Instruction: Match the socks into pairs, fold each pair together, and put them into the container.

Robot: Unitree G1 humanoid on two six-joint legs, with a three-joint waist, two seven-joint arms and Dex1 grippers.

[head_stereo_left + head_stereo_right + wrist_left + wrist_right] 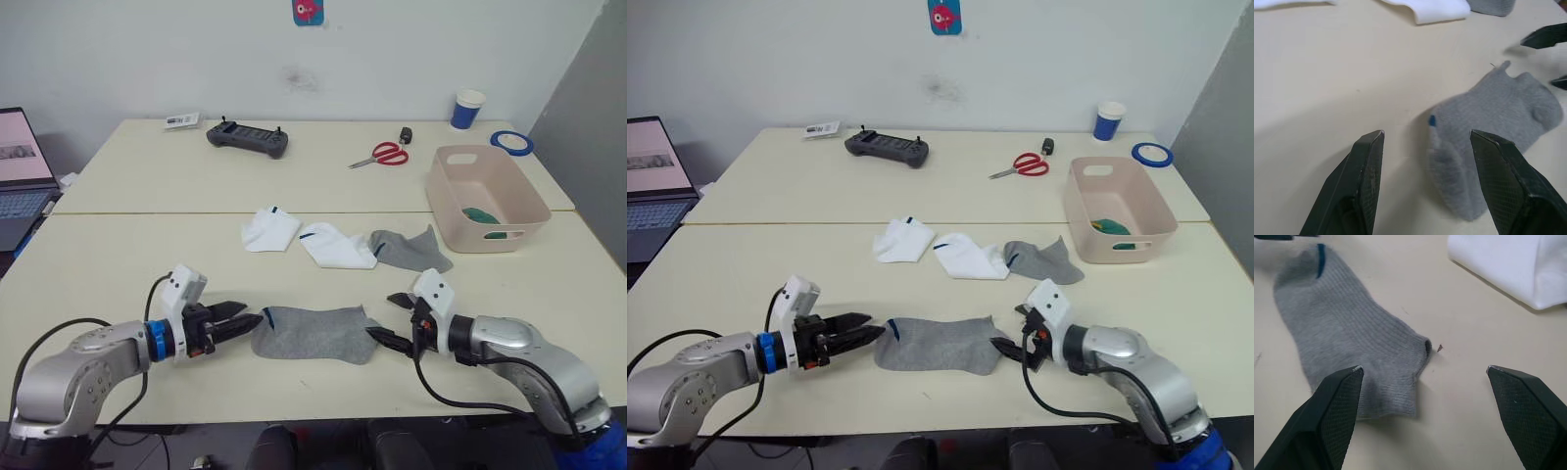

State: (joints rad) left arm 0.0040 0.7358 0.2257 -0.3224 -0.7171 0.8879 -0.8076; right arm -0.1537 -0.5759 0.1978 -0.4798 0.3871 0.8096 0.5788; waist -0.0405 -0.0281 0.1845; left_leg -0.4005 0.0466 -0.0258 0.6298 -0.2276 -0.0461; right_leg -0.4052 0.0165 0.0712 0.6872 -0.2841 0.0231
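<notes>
A grey sock point(313, 333) lies flat on the near table between my two grippers. My left gripper point(238, 318) is open, its fingertips just short of the sock's blue-marked toe point(1432, 120). My right gripper point(390, 319) is open wide at the sock's other end point(1400, 357), touching nothing. Farther back lie two white socks point(269, 230) point(336, 245) and another grey sock point(411, 250), the last two touching. The pink container point(446, 201) stands at the right with a dark green sock point(480, 212) inside.
On the far table are red scissors point(382, 154), a black controller point(247, 138), a blue cup point(468, 109), a blue tape roll point(511, 142) and a small card point(181, 120). A laptop point(24, 166) sits at the far left. A seam point(147, 213) joins the two tables.
</notes>
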